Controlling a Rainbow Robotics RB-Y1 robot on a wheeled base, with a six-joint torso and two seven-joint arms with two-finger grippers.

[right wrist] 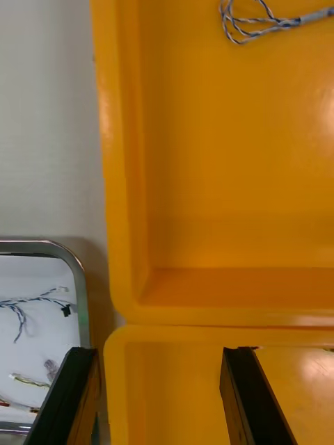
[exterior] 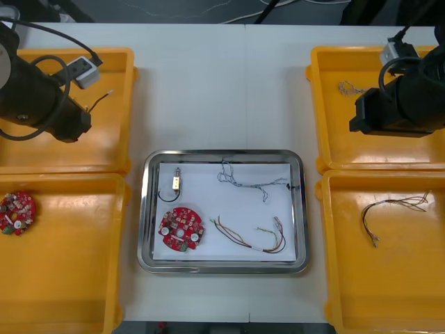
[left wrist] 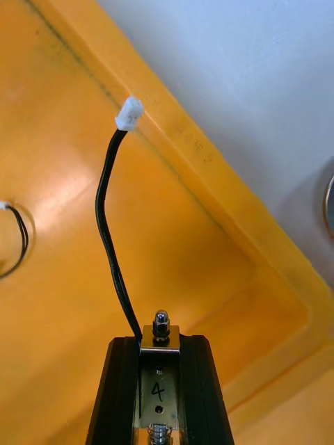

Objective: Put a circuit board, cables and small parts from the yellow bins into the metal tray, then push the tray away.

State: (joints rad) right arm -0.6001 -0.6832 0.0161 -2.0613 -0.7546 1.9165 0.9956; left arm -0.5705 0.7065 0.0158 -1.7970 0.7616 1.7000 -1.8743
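Yellow bins stand two at each side of the light table, with the metal tray, white inside, between them. The left gripper hangs over the far-left yellow bin. Its black fingers are clamped on a thin black cable. The cable rises from the fingers to a white connector close to the bin's right wall. That wall stands between the gripper and the tray. A loose black cable lies on the bin floor nearby. The right gripper hovers over the far-right yellow bin, at the rim where it meets the near-right yellow bin. Its fingers are spread with nothing between them. A twisted blue and white cable lies at the far end of that bin, well apart from the fingers, and the right arm covers part of the bin in the front view. Inside the tray a red circuit board sits near left. A tray black cable with a metal piece lies far left, a tray twisted cable far right, and a red and yellow cable near right. The near-left yellow bin holds a spare circuit board by its left wall. The near-right one holds a spare red and yellow cable.
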